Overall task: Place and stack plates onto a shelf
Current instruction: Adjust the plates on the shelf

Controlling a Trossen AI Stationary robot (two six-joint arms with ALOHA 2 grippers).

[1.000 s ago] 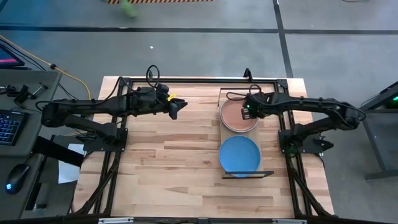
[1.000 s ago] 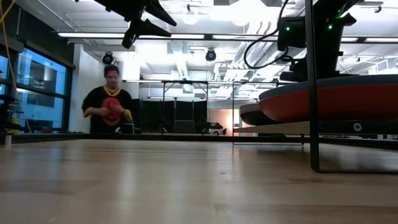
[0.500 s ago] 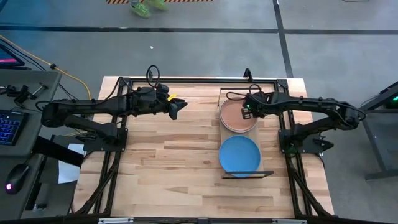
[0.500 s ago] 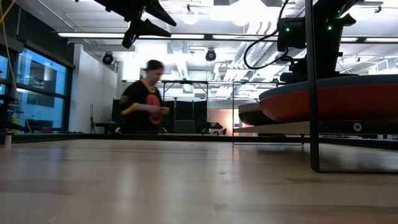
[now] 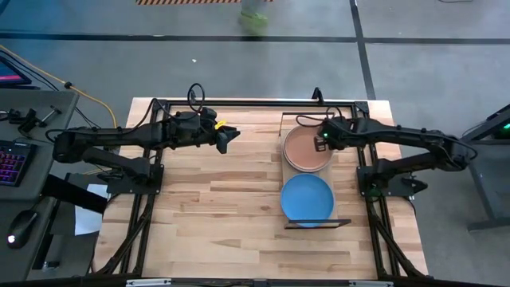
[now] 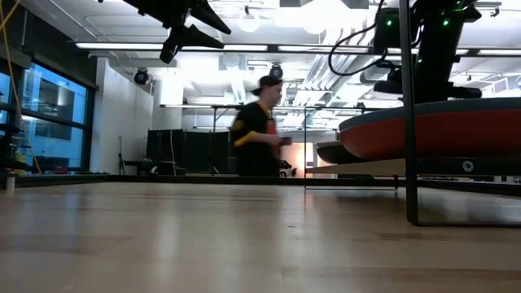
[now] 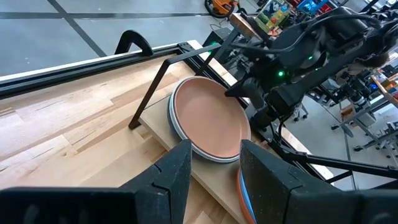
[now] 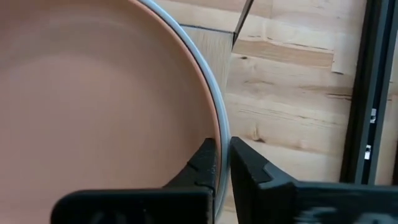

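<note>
Right claw (image 5: 320,143) sits at the 3 o'clock rim of the round matte salmon pink plate (image 5: 306,147), fingers nearly closed with a thin gap straddling that rim. That plate tops a stack on the long light-wood shelf (image 5: 286,177), bright blue round plate (image 5: 307,197) at 6 o'clock. Looks like the placing step's wrapping up; next it'd need to open and back off. Left claw (image 5: 225,138) waits open over the worktop (image 5: 207,207).

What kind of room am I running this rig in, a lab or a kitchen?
Probably a lab or workshop: exposed ceiling ducts, taped lines on a bare grey floor, and a keyboard at a desk beside the table.
</note>
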